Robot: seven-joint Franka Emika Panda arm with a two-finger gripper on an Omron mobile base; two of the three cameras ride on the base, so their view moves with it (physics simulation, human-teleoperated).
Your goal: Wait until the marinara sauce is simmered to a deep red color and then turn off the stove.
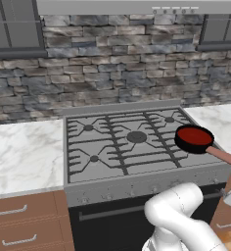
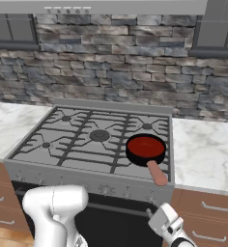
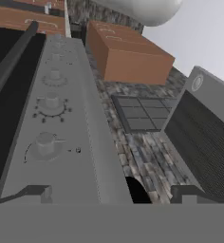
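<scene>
Currently we had the marinara sauce [image 1: 193, 135] sitting in its small black skillet [image 2: 145, 149] on the front right burner of the stove [image 1: 122, 147], handle [image 2: 157, 172] pointing out toward the front edge, probably so it stayed reachable. Sauce read as a fairly deep red in both base views. Our gripper [image 2: 166, 224] hung low in front of the range, right of the oven door, fingers spread wide and holding nothing. Hand view looked along the knob row [image 3: 48, 107], nearest knob [image 3: 45, 144] just ahead, which we judged as staging for the shut-off.
</scene>
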